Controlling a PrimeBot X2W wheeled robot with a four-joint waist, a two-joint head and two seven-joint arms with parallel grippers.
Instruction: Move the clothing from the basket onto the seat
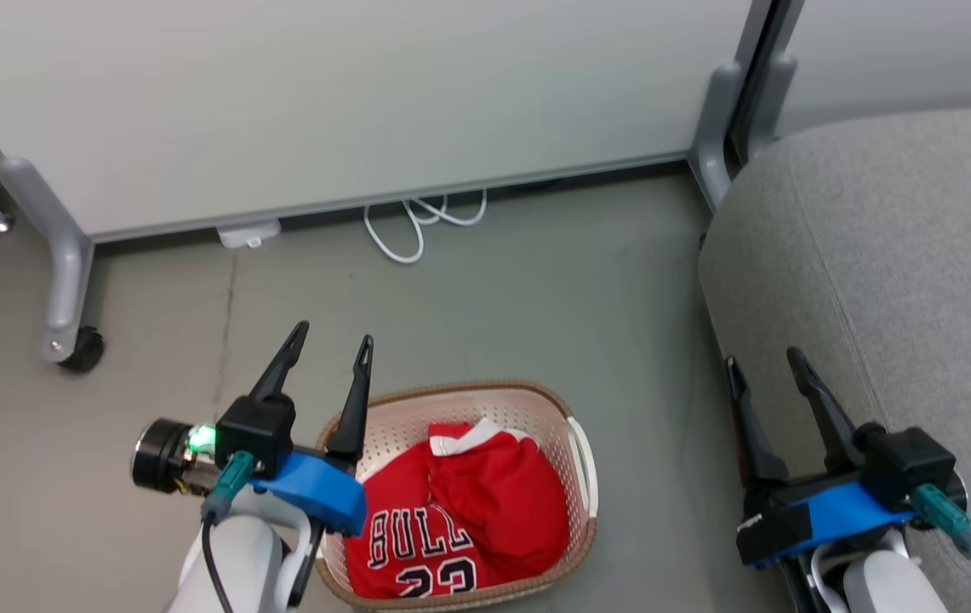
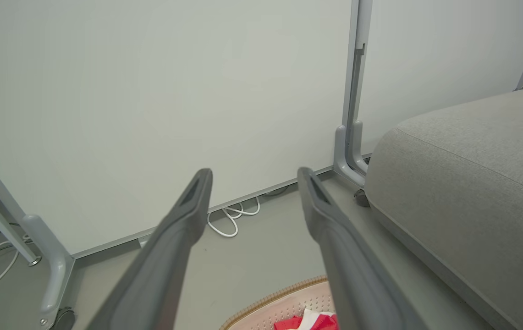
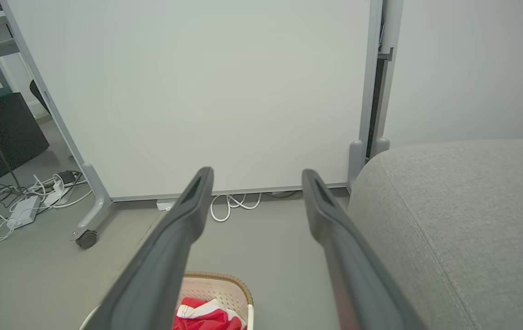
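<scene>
The clothing lies heaped in the basket on the floor beside the seat, so with my left gripper and right gripper both spread wide and empty, I'd sink the left one straight onto the top fold.

The left gripper sits at seven o'clock in the head view and the right gripper at four o'clock, each with both dark fingers spread wide, the left's leaning toward one o'clock, the right's toward eleven.
</scene>
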